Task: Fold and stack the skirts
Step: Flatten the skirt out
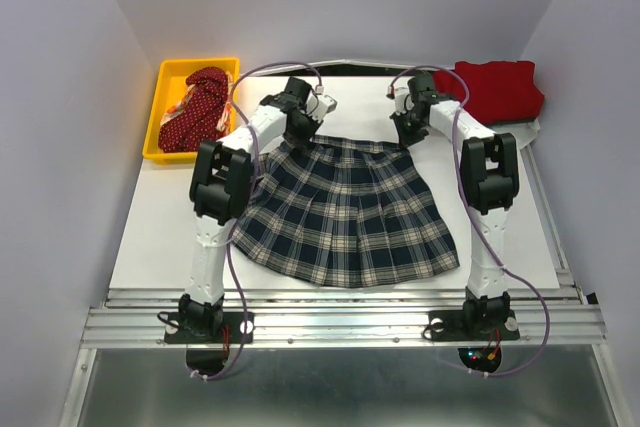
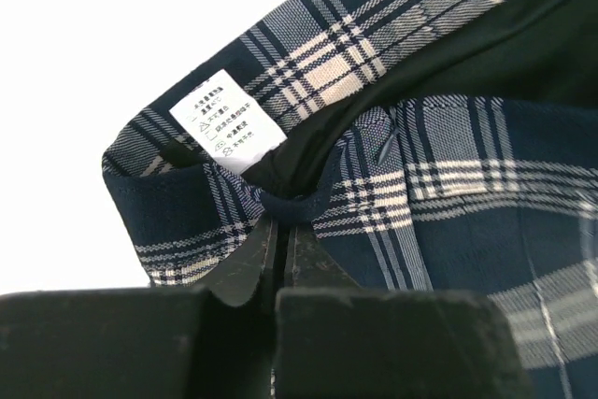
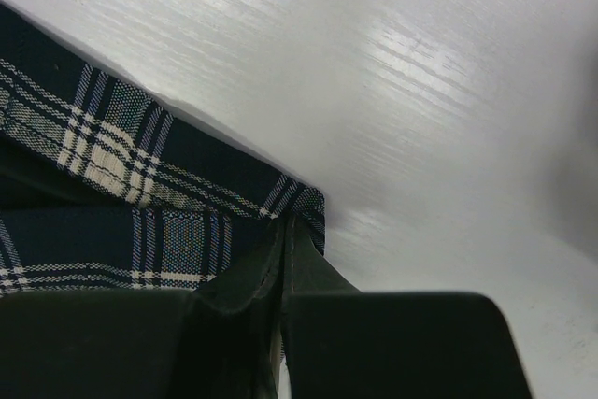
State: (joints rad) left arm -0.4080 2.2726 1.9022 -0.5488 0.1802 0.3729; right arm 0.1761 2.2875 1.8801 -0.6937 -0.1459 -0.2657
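At your far left, the yellow bin (image 1: pixel 153 137) holds the dark red dotted skirt (image 1: pixel 203 105), bunched up. A scrap of cream cloth shows beside it, too little to make out.

Your left gripper (image 2: pixel 280 221) has its fingers pressed together on one waistband corner of the plaid skirt (image 1: pixel 345 212), with a small fold of cloth pinched between the tips. Just above that pinch, a white care label (image 2: pixel 227 125) sits inside the waistband. It carries rows of tiny characters and laundry symbols, too small to read.

The skirt lies spread flat on the white table (image 1: pixel 150 237), hem toward the arm bases and waistband at the far side.

Your right gripper (image 3: pixel 283 231) is likewise clamped on the opposite waistband corner, tips meeting over the plaid edge. In both wrist views the dark finger bodies block the lower frame.

At the far right, the plain red skirt (image 1: pixel 497 90) sits folded at the back corner.
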